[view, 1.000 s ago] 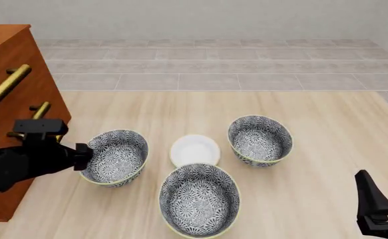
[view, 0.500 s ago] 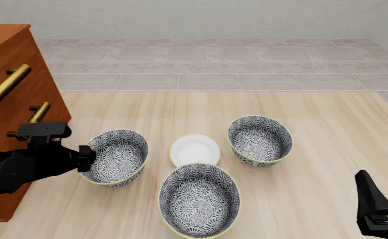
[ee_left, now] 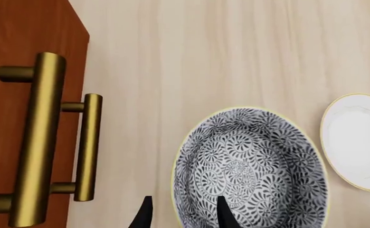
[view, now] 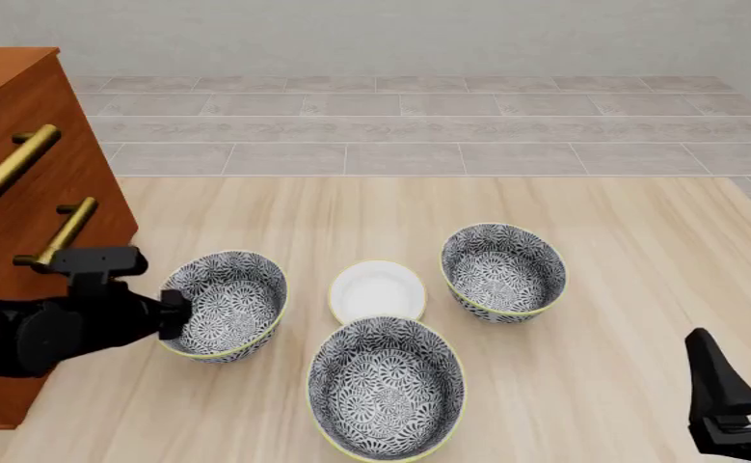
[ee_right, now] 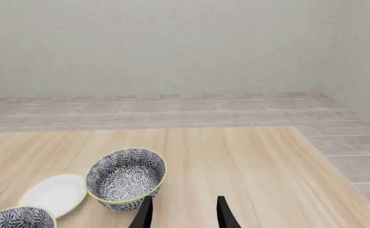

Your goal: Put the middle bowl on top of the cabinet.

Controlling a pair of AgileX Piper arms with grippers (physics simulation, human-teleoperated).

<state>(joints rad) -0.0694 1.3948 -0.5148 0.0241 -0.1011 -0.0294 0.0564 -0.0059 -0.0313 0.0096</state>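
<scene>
A small plain white plate (view: 377, 290) lay flat near the middle of the pale wooden table (view: 632, 222), its thin rim faintly yellowish. To its right and slightly farther back stood a deep round bowl (view: 504, 270) with a dense dark-grey-and-white floral pattern inside and out and a pale yellowish rim. The bowl stood upright, just beside the plate, with a narrow strip of bare table between them. In the right wrist view the same plate (ee_right: 53, 194) and bowl (ee_right: 126, 176) sat side by side. Beyond the table's far edge ran a floor of grey rectangular tiles (view: 414, 125), ending at a plain light-grey wall (view: 414, 39).
</scene>
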